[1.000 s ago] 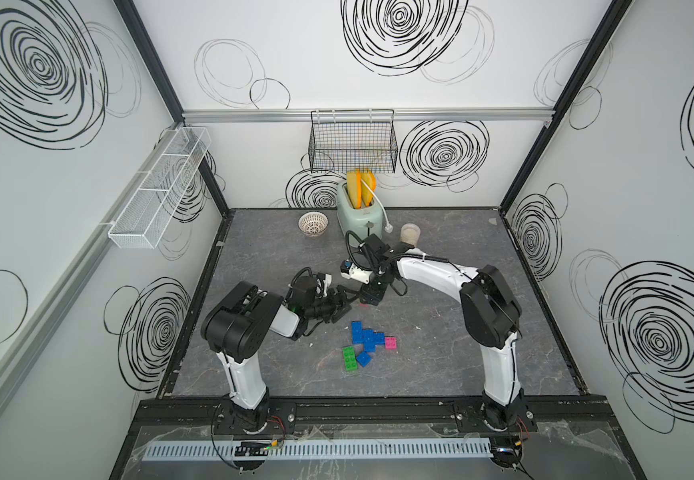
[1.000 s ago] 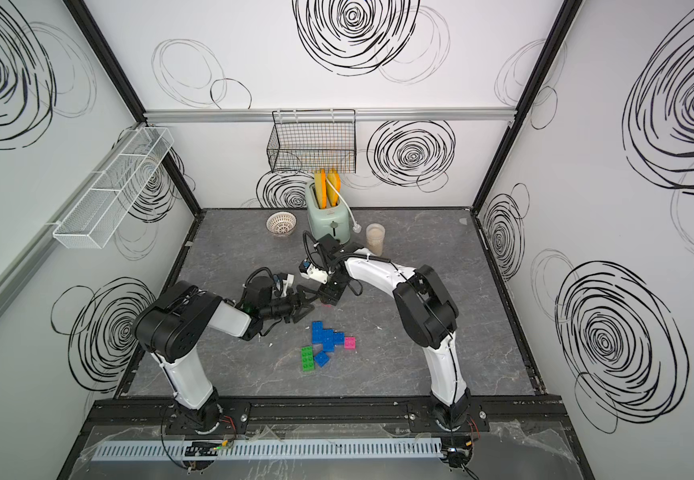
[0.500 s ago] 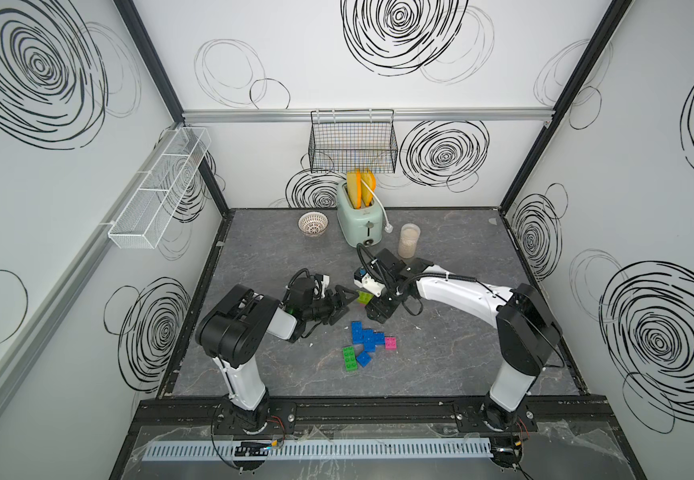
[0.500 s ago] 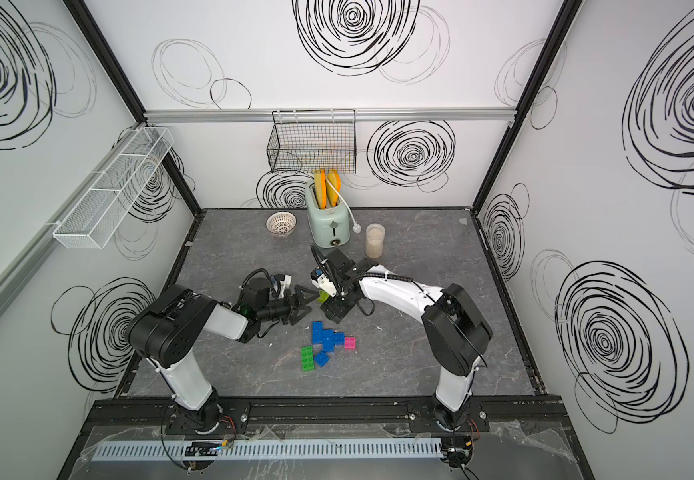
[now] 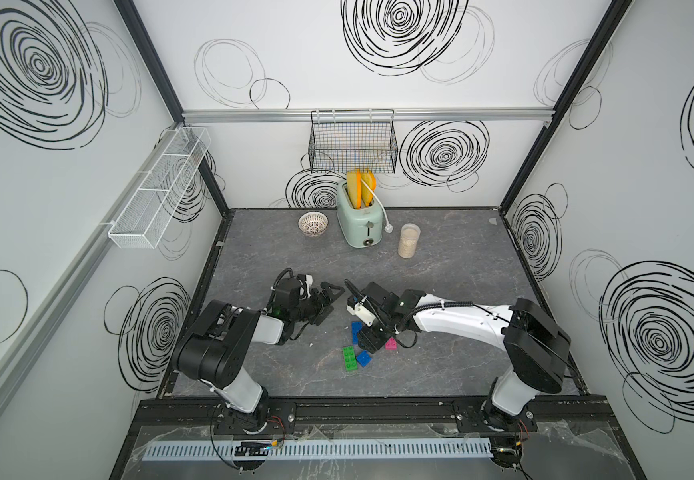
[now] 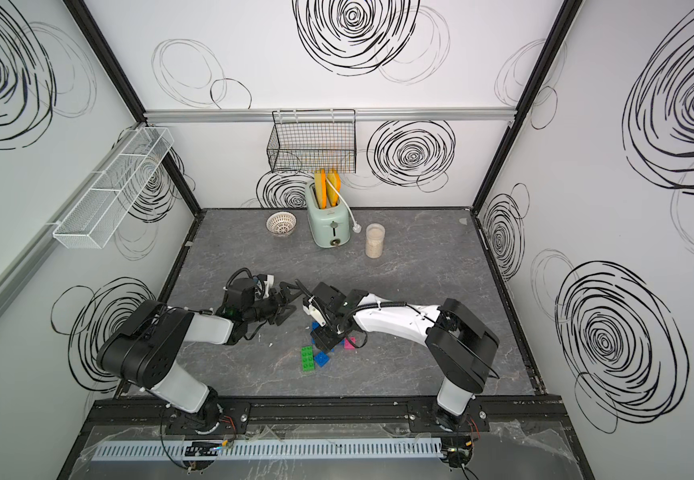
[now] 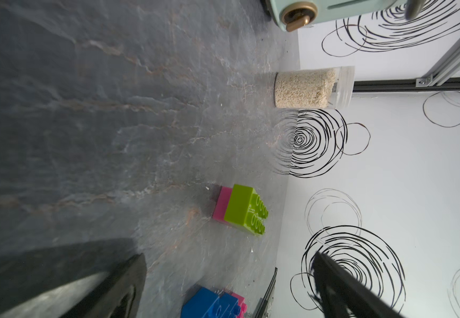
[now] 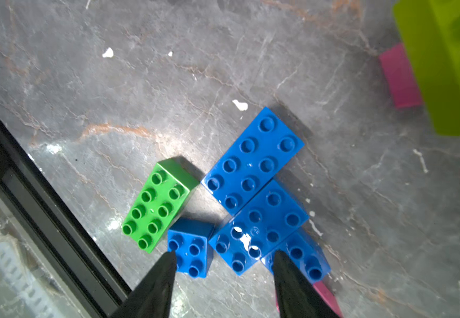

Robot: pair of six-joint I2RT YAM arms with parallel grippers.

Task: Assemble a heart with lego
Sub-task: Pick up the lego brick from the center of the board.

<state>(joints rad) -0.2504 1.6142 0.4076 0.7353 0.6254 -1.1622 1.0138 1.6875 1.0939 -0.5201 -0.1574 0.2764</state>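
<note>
Presently, desk (image 5: 461, 270) stock as I logged it.

Left fingers (image 5: 328, 300): stood spread wide, empty.

Right fingers (image 5: 368, 343): parted, tips over the heart (image 8: 253, 170), nothing pinched.

Heart: stepped blue clump, lay mid-desk under my right wrist, a pink brick (image 8: 328, 300) at its edge.

Square blue brick (image 8: 191, 247): just beside the clump.

Green brick (image 8: 157, 206): studs up, beside the square one.

Lime brick (image 7: 242, 209): sat stacked on a second pink brick (image 7: 222, 203), studs up, apart from the clump.

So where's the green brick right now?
In both top views the green brick lies studs-up at the blue cluster's left front, beside the small blue brick.
</note>
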